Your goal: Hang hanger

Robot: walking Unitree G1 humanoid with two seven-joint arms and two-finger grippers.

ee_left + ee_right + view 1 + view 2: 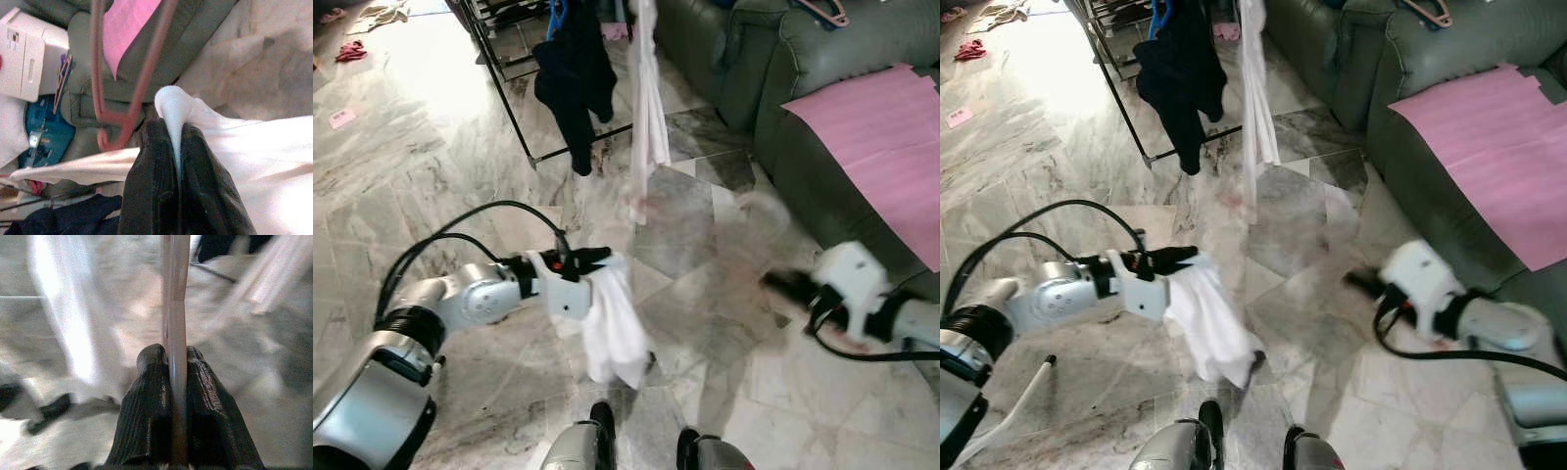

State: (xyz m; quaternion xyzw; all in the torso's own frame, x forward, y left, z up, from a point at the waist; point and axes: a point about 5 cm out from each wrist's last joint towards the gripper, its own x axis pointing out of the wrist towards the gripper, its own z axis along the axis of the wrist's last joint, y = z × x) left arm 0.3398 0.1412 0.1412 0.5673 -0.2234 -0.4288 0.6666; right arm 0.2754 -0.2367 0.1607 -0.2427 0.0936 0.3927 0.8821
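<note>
My left gripper (600, 258) is held out over the floor, shut on a fold of a white garment (612, 328) that hangs down limp from it. The left wrist view shows the cloth (176, 110) pinched between the black fingers (146, 156), with a pink hanger (142, 83) just beyond them. My right gripper (775, 285) is blurred at the right, near the sofa. Its wrist view shows the fingers (149, 396) shut on a thin pink bar of the hanger (176, 308).
A black drying rack (509, 69) stands ahead, with a dark garment (573, 78) and a long white garment (648, 108) hanging on it. A green sofa (803, 166) with a pink sheet (891, 137) is on the right. My feet (602, 423) are below the cloth.
</note>
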